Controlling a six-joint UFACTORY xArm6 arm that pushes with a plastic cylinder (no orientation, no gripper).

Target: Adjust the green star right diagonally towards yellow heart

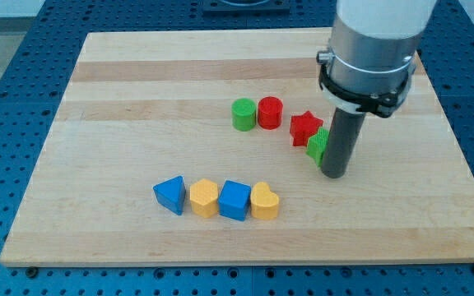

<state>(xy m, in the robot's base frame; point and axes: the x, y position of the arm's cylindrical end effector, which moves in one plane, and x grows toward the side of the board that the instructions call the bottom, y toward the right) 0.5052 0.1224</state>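
Starting at the view's bottom, we see a row of four small blocks on the pale wooden board: a blue triangular block, a yellow hexagon-like block, a blue block of roughly pentagonal shape, and the yellow heart block at the row's right end. They sit side by side, touching or nearly so.

Farther up and to the view's right, we have our dark rod standing upright, my tip resting on the board just to the right of the green star block. The star is mostly hidden behind the rod, so only its left part shows; whether the rod actually touches it we cannot tell. We carry no fingers or jaws, only the rod, so nothing is held.

The red star block sits just above-left of the green star, touching or nearly touching it. Beyond that, a red cylinder block and a green cylinder block stand side by side.

We judge that the tip on the star's right flank suits a push toward the heart, which lies down and to the left.
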